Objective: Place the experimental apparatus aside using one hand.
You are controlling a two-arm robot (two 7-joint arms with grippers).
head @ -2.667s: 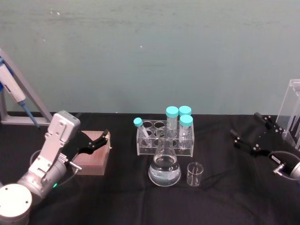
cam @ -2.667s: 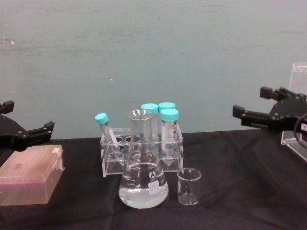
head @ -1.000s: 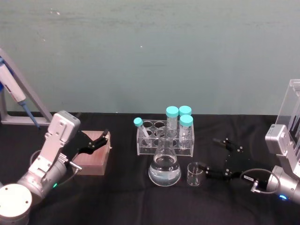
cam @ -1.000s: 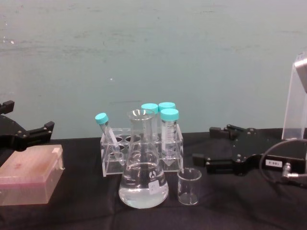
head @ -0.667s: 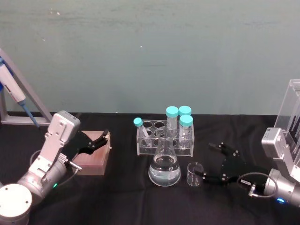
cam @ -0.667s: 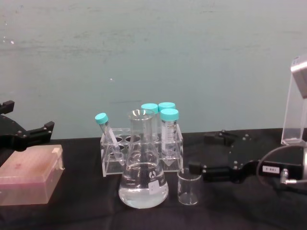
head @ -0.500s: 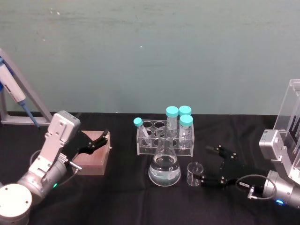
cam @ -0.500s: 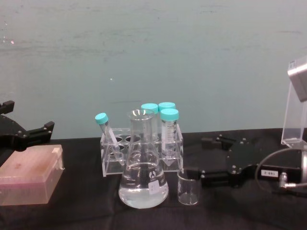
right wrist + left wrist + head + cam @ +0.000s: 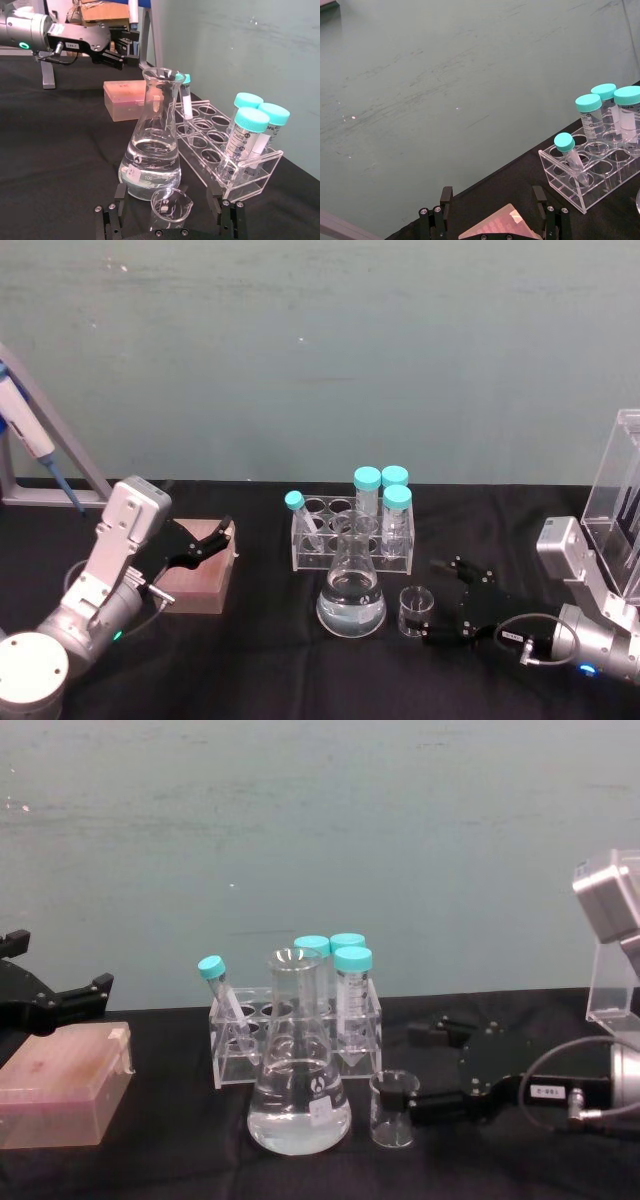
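A small glass beaker (image 9: 414, 612) stands on the black cloth just right of the conical flask (image 9: 351, 596), which holds clear liquid. My right gripper (image 9: 436, 601) is held low above the cloth, open, one jaw on each side of the beaker (image 9: 171, 207). In the chest view the beaker (image 9: 393, 1110) sits at the right gripper's (image 9: 400, 1066) fingertips. A tall clear acrylic stand (image 9: 622, 490) rises at the right edge. My left gripper (image 9: 221, 537) hangs open over a pink box (image 9: 198, 582) on the left.
A clear tube rack (image 9: 352, 533) holding several teal-capped tubes stands directly behind the flask. A blue-and-white pipette (image 9: 24, 430) leans on a grey frame at the far left. Black cloth lies bare in front of the flask and between the box and the rack.
My right gripper has come down from the far right and moved left above the cloth until its open jaws flank the beaker. The left arm and the labware have not moved.
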